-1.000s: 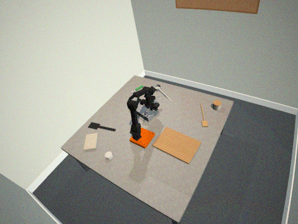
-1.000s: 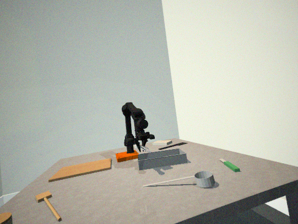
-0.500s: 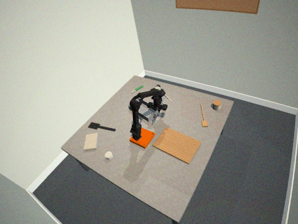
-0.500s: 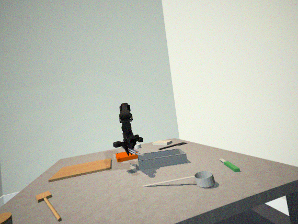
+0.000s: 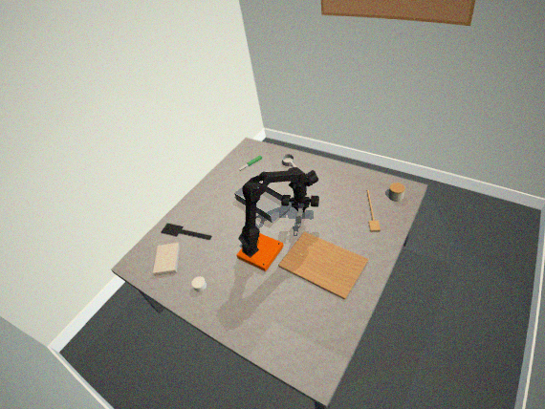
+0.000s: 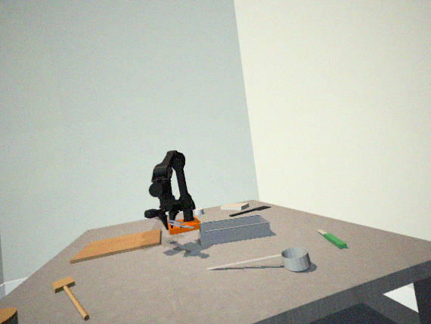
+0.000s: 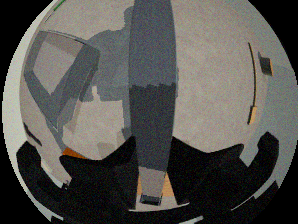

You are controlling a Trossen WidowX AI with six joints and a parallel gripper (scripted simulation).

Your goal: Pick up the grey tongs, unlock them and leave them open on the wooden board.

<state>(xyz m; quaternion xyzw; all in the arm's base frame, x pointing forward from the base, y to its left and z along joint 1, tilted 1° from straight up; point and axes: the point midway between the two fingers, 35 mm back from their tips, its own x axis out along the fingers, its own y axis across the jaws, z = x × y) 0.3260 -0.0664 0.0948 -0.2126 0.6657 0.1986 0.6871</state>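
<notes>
Grey table [image 5: 306,330], pale walls behind. Gripper [image 5: 297,208] jaws clamped narrow on grey tongs [image 5: 295,225], carried off roasting tin [image 6: 234,228], tips hanging toward wooden board [image 5: 323,263] edge. Risks: lock unreleased if squeeze weak, tongs landing shut; thin tongs slipping or twisting mid-carry.

The arm covers part of the roasting tin [image 5: 249,200] in the top view, so only bits of its rim show. Tongs [image 5: 297,225] are tiny there, can't tell if the 2 tips are apart. In the exterior view the tool [image 6: 171,220] is too small to make out its fingers. A round wooden thing [image 6: 7,315] is cut off at the bottom left corner. Wrist view is blurry and warped.
</notes>
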